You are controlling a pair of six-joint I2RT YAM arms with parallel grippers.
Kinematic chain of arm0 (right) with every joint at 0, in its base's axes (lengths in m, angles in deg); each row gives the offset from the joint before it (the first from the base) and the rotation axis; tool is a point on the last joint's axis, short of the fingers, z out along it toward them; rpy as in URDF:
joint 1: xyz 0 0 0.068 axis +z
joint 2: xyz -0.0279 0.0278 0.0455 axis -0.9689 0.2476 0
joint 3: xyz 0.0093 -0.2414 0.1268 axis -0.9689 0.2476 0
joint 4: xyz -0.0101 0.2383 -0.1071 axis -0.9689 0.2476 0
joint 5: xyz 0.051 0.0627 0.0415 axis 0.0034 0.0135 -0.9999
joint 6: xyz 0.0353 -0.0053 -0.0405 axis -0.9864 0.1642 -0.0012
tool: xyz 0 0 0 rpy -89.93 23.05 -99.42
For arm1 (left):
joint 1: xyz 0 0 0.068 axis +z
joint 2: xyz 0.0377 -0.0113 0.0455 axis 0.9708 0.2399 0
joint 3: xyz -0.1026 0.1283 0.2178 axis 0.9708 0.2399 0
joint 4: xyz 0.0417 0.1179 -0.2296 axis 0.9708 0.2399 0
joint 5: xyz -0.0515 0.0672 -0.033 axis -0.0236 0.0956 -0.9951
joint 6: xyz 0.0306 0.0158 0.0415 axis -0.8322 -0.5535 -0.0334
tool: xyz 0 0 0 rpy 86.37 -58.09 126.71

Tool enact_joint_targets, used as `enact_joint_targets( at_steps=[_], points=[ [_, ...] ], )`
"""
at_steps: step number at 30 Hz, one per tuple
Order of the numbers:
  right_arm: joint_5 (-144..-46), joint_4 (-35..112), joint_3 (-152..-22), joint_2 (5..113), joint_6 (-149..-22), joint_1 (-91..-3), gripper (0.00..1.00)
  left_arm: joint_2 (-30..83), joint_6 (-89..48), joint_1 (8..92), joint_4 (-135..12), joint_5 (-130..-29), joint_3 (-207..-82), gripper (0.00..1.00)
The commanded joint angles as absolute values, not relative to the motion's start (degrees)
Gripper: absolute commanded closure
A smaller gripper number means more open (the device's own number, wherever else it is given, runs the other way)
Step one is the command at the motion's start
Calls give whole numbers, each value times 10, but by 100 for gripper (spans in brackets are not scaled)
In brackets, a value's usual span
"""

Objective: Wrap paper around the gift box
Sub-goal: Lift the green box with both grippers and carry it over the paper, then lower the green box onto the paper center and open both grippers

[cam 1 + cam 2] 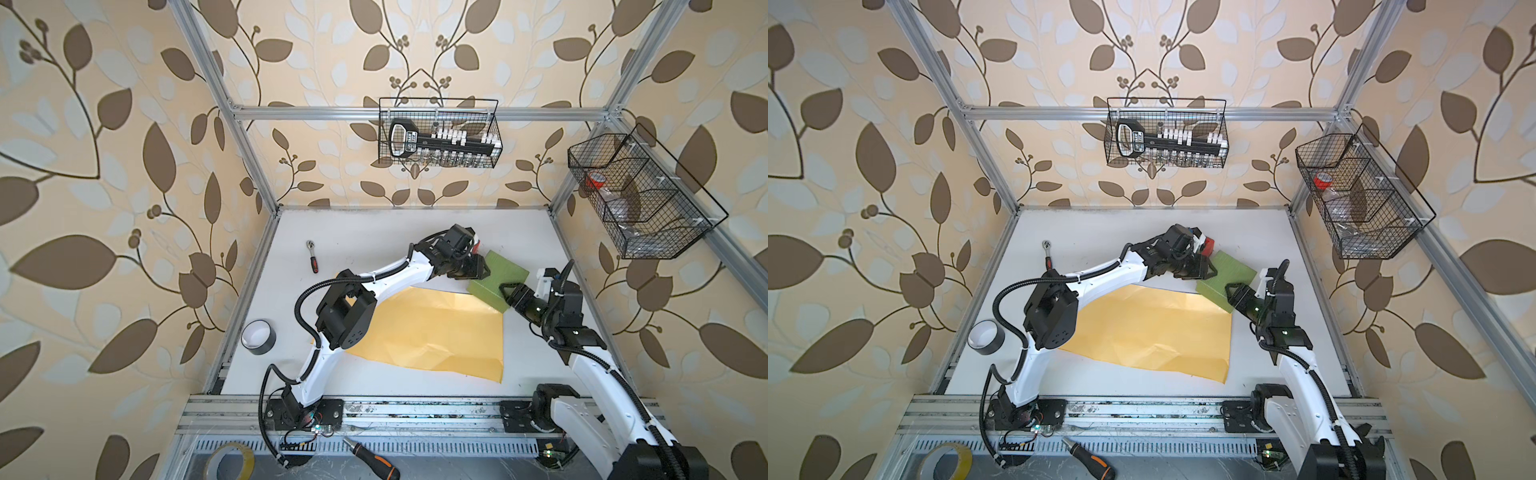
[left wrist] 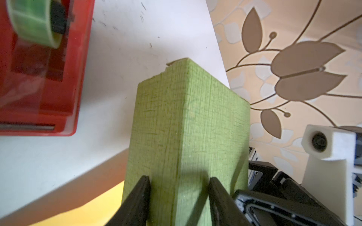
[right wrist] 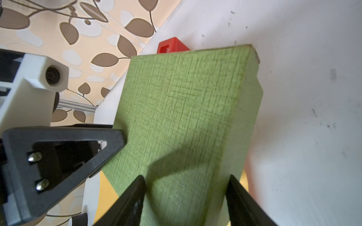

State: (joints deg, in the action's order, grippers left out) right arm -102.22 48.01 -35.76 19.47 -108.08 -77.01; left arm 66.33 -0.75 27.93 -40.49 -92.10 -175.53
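Left wrist view caught the left end effector [image 2: 179,184], jaws either side of a flat, square, matte olive-green gift box [image 2: 186,127], while the right end effector [image 3: 186,178] straddled another edge; whether either was clamped could not be told. The gift box sat at the far right corner of a large, creased yellow-orange paper sheet [image 1: 432,328] spread on the white surface [image 1: 374,241]. Placing seemed in hand; next, both arms would need to centre it on the sheet.

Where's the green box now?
In both top views the gift box is right of centre, at the paper's far right corner, between the left gripper and right gripper, with the red tape dispenser just behind.
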Motion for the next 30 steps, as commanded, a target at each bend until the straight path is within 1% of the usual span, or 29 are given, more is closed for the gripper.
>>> enact_joint_targets(
  at_steps=[1, 2, 3, 6, 10, 12, 15, 17, 18, 20, 21, 23, 24, 26, 27, 30],
  points=[
    [-1038, 438, -344, 170, -1118, -662, 36, 561, -6, 218, -463, -1016, -1650, 52],
    [-991, 434, -339, 164, -1138, -589, 36, 518, -4, 218, -466, -1005, -1576, 52],
    [-967, 426, -336, 165, -1147, -551, 36, 479, 2, 219, -475, -994, -1509, 52],
    [-905, 405, -332, 189, -1174, -453, 36, 404, 14, 226, -488, -954, -1396, 51],
    [-855, 356, -332, 251, -1199, -349, 36, 332, 18, 237, -478, -899, -1288, 49],
    [-858, 344, -343, 290, -1195, -330, 35, 316, 19, 252, -470, -890, -1257, 47],
    [-875, 353, -363, 319, -1167, -330, 30, 281, 13, 276, -450, -853, -1228, 37],
    [-886, 391, -380, 312, -1133, -342, 23, 244, 11, 296, -448, -845, -1217, 29],
    [-898, 410, -386, 307, -1117, -355, 20, 232, 11, 305, -446, -844, -1212, 26],
    [-949, 454, -392, 281, -1077, -404, 13, 204, 7, 332, -437, -839, -1201, 16],
    [-972, 480, -393, 265, -1060, -431, 11, 192, 6, 346, -431, -839, -1194, 15],
    [-1018, 517, -379, 226, -1023, -502, 10, 163, 12, 387, -425, -839, -1166, 14],
    [-1038, 514, -366, 216, -1020, -533, 10, 154, 22, 408, -428, -842, -1149, 15],
    [-1090, 457, -330, 227, -1046, -582, 17, 153, 46, 451, -460, -869, -1109, 20],
    [-1104, 436, -326, 247, -1055, -587, 21, 161, 54, 464, -473, -882, -1100, 24],
    [-1094, 418, -336, 311, -1050, -589, 30, 199, 47, 479, -474, -888, -1111, 34]
  ],
)
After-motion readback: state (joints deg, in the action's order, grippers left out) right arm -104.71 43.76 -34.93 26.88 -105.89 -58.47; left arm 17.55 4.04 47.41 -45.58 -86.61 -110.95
